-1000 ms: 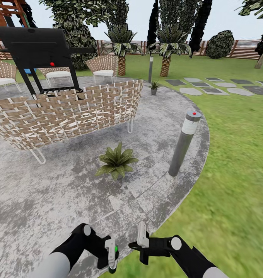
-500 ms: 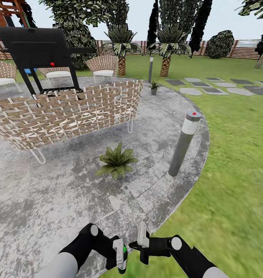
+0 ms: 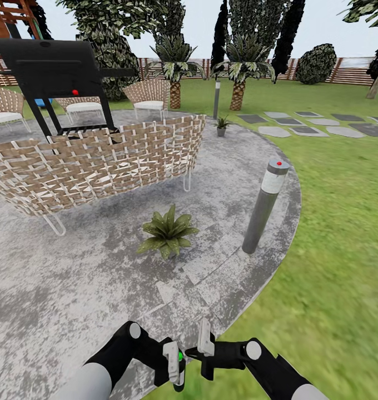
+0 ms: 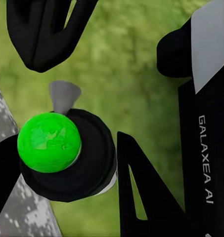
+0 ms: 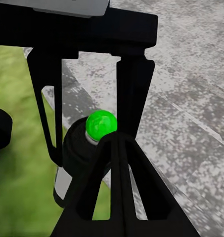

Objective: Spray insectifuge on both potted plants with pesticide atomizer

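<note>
My left gripper (image 3: 174,364) is low in the head view, shut on the pesticide atomizer (image 3: 178,356), a dark bottle with a green cap. In the left wrist view its round top (image 4: 67,148) and grey nozzle point over the grass. My right gripper (image 3: 205,353) is shut just to the right of it, almost touching. The right wrist view shows the atomizer (image 5: 99,126) just beyond the right fingers. One potted plant (image 3: 168,230) sits on the stone patio ahead. The other potted plant (image 3: 221,125) stands far back at the patio's rim.
A grey bollard (image 3: 261,208) stands at the patio edge, right of the near plant. A wicker sofa (image 3: 100,161) and a black grill (image 3: 55,72) are at the left. Lawn (image 3: 333,250) spreads to the right, with stepping stones (image 3: 306,125) further back.
My left gripper has moved right with the atomizer, closing the gap to the right gripper. The right arm and the view have stayed still.
</note>
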